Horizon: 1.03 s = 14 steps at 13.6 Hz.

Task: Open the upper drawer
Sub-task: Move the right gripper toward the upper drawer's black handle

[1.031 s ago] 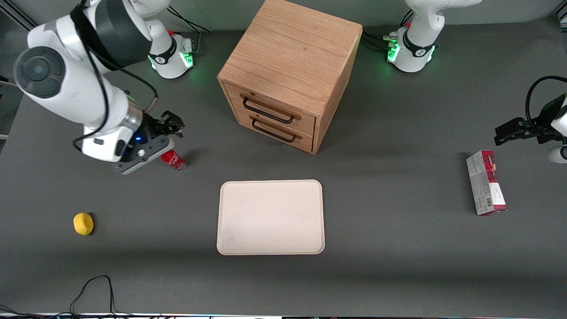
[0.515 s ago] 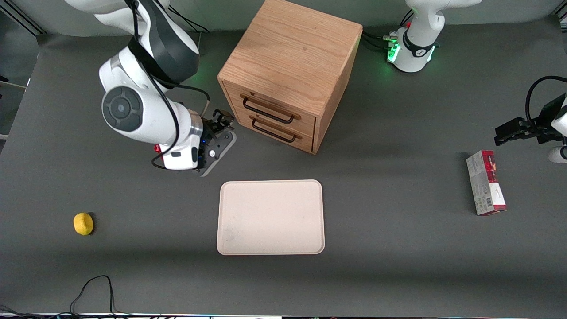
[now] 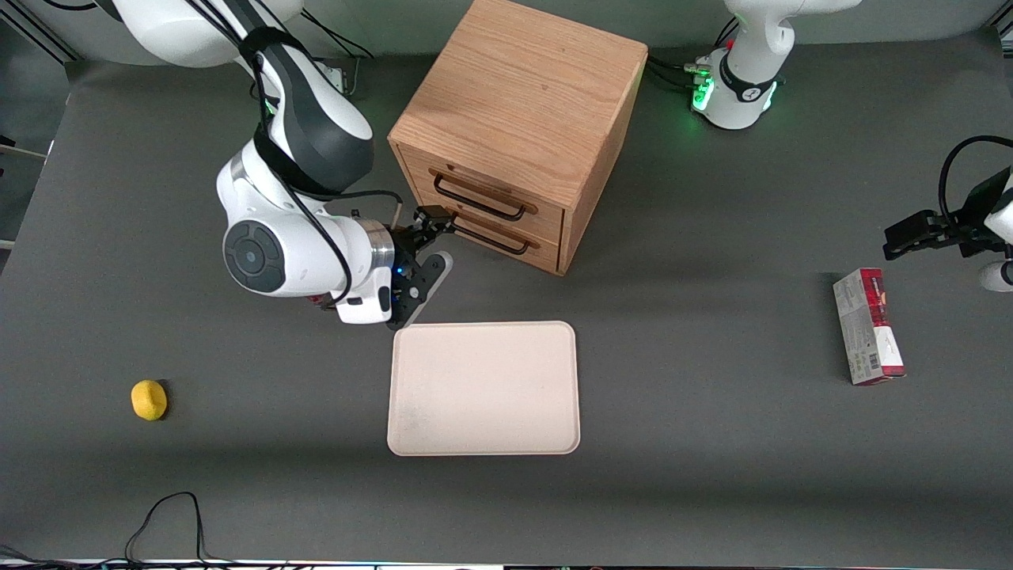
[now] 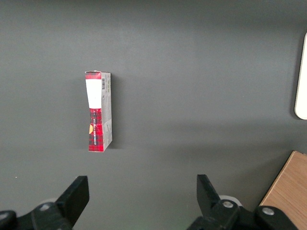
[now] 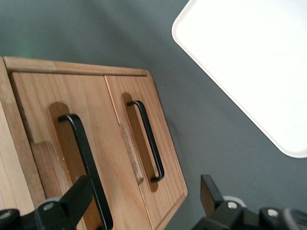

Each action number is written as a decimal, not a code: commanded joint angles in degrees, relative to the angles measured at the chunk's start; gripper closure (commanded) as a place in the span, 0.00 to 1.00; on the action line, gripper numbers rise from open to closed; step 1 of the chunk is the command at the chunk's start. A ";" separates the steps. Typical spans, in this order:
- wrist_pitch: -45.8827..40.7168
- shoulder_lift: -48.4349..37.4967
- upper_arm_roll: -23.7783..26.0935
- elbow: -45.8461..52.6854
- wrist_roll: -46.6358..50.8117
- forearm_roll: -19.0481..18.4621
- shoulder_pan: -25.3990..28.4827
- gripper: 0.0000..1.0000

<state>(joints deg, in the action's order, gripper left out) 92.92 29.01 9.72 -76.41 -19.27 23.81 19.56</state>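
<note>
Upper drawer (image 3: 484,196): shut, in oak cabinet (image 3: 518,103) on dark grey counter (image 3: 712,443); claw (image 3: 438,219), fingers spread apart, just in front of the drawer fronts, holding nothing

In the right wrist view, the upper drawer (image 5: 53,158) is cut off by the picture's edge, so only part of its front and black handle (image 5: 86,167) is seen. The end effector (image 5: 144,199) is also cropped there, with only its two fingertips (image 5: 79,194) shown, spread apart. The pale tray (image 5: 249,67) is cropped too. In the front view, a red object (image 3: 320,300) is almost wholly hidden beneath the working arm.
</note>
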 commanded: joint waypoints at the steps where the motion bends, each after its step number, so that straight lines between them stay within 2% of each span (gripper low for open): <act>1: 1.29 1.14 -0.05 1.97 -0.41 0.90 2.40 0.00; 5: 1.74 1.31 -0.14 1.09 -0.59 0.80 5.57 0.00; 8: 1.74 1.23 -0.14 -0.93 -1.12 0.63 5.75 0.00; 9: 1.74 1.14 -0.14 -1.71 -1.12 0.11 5.84 0.00; 11: 1.74 0.79 -0.14 -2.77 -2.25 -3.57 7.42 0.00; 14: 1.74 0.61 -0.14 -4.26 -3.14 -4.21 7.86 0.00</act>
<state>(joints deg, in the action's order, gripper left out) 94.43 30.41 10.10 -79.20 -20.80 20.60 26.65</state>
